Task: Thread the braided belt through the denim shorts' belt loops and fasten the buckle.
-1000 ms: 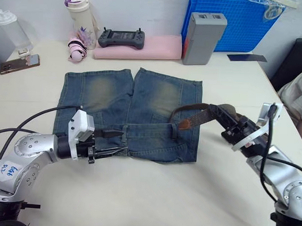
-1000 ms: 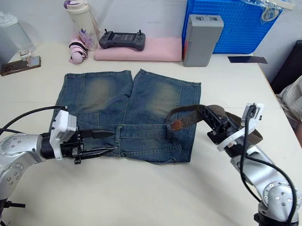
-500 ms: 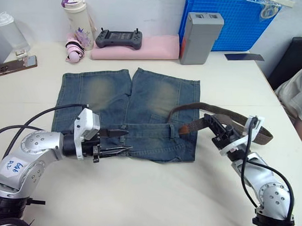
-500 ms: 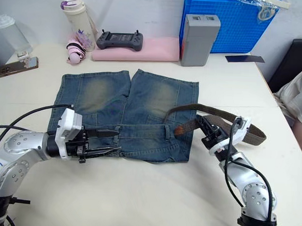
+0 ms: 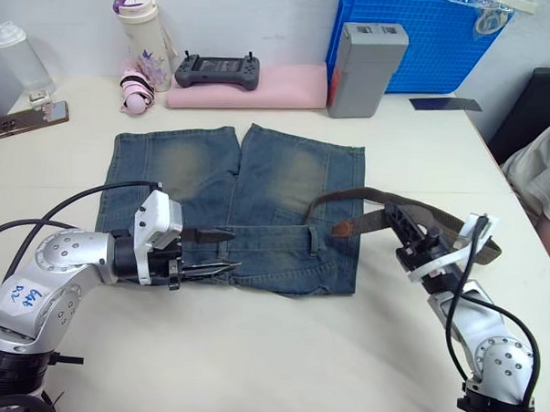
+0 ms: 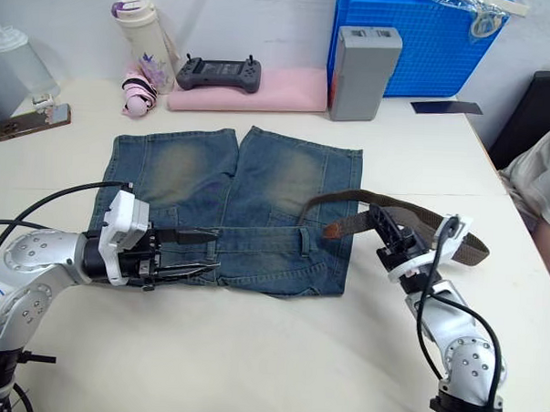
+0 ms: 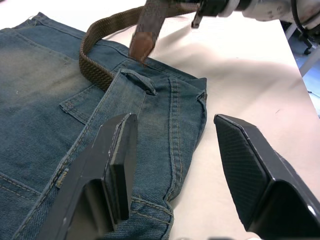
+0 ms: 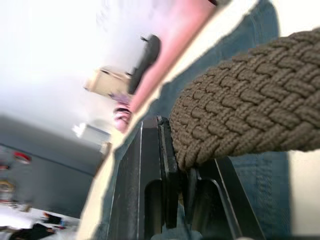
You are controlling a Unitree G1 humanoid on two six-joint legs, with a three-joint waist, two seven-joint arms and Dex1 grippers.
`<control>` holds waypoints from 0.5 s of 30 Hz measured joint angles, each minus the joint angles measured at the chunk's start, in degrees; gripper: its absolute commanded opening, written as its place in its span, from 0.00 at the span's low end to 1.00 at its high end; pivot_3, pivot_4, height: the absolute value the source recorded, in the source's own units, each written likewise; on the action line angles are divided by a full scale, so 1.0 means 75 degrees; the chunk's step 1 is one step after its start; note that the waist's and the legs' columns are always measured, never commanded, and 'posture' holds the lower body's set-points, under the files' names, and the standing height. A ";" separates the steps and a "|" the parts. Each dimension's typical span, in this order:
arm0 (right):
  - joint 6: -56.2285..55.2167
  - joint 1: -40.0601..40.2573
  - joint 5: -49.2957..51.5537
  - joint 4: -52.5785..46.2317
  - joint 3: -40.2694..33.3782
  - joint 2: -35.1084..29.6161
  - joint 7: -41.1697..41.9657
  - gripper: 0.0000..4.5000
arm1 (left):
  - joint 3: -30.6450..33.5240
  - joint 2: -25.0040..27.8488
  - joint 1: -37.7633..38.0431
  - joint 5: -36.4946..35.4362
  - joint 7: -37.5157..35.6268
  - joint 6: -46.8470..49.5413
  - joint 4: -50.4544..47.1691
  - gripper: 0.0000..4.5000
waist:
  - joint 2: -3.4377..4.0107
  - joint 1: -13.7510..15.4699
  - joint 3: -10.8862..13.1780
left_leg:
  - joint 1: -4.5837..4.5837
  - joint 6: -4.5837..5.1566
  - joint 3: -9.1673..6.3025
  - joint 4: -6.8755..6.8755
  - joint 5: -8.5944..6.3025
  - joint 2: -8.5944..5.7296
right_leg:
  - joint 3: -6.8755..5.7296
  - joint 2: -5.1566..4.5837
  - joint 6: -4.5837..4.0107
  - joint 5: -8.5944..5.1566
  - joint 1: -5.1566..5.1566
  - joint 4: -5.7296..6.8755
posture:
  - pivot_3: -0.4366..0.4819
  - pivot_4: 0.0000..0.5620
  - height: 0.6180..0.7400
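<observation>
Left eye view: denim shorts (image 5: 234, 204) lie flat on the white table (image 5: 250, 351), waistband toward the robot, legs pointing away.
Braided belt (image 5: 366, 205): loops over the shorts' right edge and runs out across the table to the right; its tan tip (image 5: 343, 229) hangs over the waistband near the right corner.
Right gripper (image 5: 404, 221): fingers clamped on the braided belt just right of the shorts' edge (right wrist view shows the weave pinched against a black finger (image 8: 165, 165)).
Left gripper (image 5: 220, 251): fingers spread apart, holding nothing, lying level over the waistband left of centre.
Left wrist view: one finger (image 7: 117, 160) sits over the denim, the other (image 7: 250, 170) over bare table past the shorts' corner.
Belt loops: one loop (image 7: 139, 81) stands on the waistband just below the tan tip; the tip is not through it.
Buckle: can't make it out from here.
Back of table: pink pad (image 5: 262, 85) with a black controller (image 5: 217, 71) on it, grey box (image 5: 366, 57), blue crate (image 5: 419, 34), a tumbler (image 5: 141, 27), a phone (image 5: 30, 119).
</observation>
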 measured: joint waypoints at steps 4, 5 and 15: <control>0.0134 0.0155 0.0031 0.0003 0.0100 -0.0052 0.0052 0.00 | 0.0000 0.0000 0.0001 0.0003 0.0008 0.0000 0.0000 0.61 | 0.0000 -0.0002 0.0000 | 0.0000 0.0000 0.0001 0.0000 0.0000 0.0000 | 0.0001 0.0000 0.0000 0.0000 0.0000 0.0001 | 0.48 0.27 0.90; 0.0149 0.0155 0.0000 0.0004 0.0202 0.0017 0.0052 0.00 | 0.0000 0.0000 0.0001 0.0004 0.0013 0.0000 0.0000 0.61 | 0.0000 -0.0012 0.0000 | 0.0000 0.0000 0.0001 0.0001 0.0000 0.0000 | 0.0001 0.0000 0.0000 0.0000 0.0000 0.0001 | 0.48 0.27 0.90; 0.0106 0.0127 -0.0672 0.0139 0.0541 0.0266 0.0164 0.00 | 0.0020 -0.0001 0.0007 -0.0008 0.0116 0.0083 -0.0020 0.61 | 0.0000 0.0007 0.0000 | -0.0002 0.0001 0.0000 0.0001 0.0000 0.0000 | 0.0000 -0.0001 0.0000 0.0000 0.0000 -0.0001 | 0.48 0.27 0.90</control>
